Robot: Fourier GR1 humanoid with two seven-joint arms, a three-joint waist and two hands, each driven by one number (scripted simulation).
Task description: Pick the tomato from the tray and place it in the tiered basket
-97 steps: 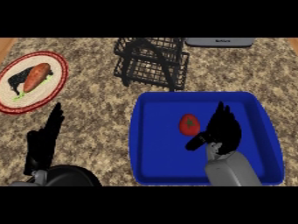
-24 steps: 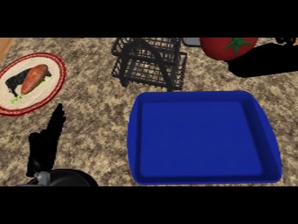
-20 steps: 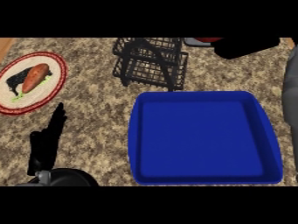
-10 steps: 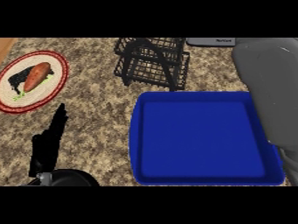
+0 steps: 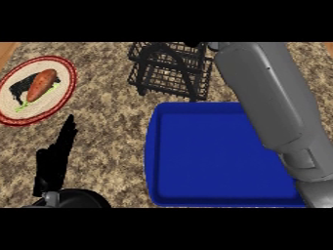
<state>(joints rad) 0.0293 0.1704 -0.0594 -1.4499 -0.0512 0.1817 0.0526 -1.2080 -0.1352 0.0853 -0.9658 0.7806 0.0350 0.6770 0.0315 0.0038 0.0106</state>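
one grey right arm (image 5: 277, 112) crosses the blue tray (image 5: 197, 161) toward the black wire basket (image 5: 170, 71); its hand is out of view. left hand (image 5: 57, 154) rests, fingers straight.

Grey forearms (image 5: 280, 102), black left hand (image 5: 53, 158)

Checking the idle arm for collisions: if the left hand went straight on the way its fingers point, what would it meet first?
Probably nothing: the left hand points up the bare counter, passing between plate and tiered basket.
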